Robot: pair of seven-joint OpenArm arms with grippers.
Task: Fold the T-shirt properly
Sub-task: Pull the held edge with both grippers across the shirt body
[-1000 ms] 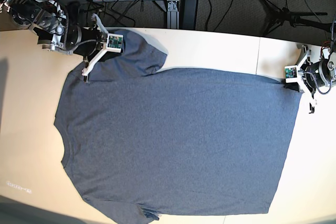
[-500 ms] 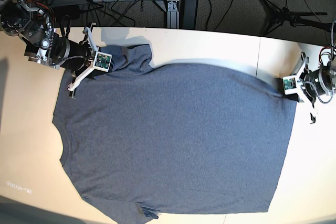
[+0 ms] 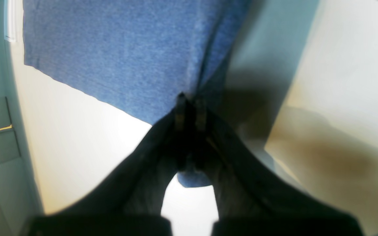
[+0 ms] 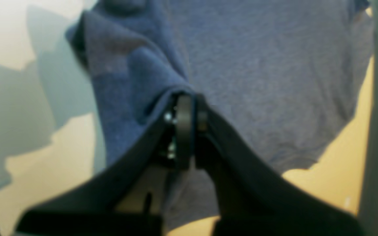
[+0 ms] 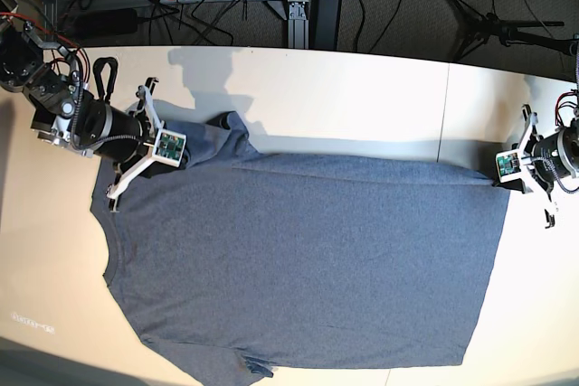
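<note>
You have the T-shirt [image 5: 308,268] spread plain side up across the table [image 5: 362,97], its far edge drawn taut in a straight line between your two grippers, with the rest lying flat toward the near edge of the table. Your right gripper [image 5: 176,153], on the left of the base view, is clamped on the cloth at the shoulder beside the sleeve [image 5: 222,137], which bunches up in a crumpled fold just beyond it. In the right wrist view the fingers [image 4: 184,131] are pressed together with the cloth [image 4: 258,82] pinched between them and puckering out from the tips. Your left gripper [image 5: 499,176], on the right of the base view, grips the hem corner at the far right end of the shirt. Its wrist view shows the jaws closed on the blue cloth [image 3: 126,55], with a small tab of it poking out behind the fingers [image 3: 179,111] and a crease running up from the pinch. The collar [image 5: 110,259] faces the left edge of the table, and the other sleeve [image 5: 249,370] lies at the near edge, partly out of frame.
</note>
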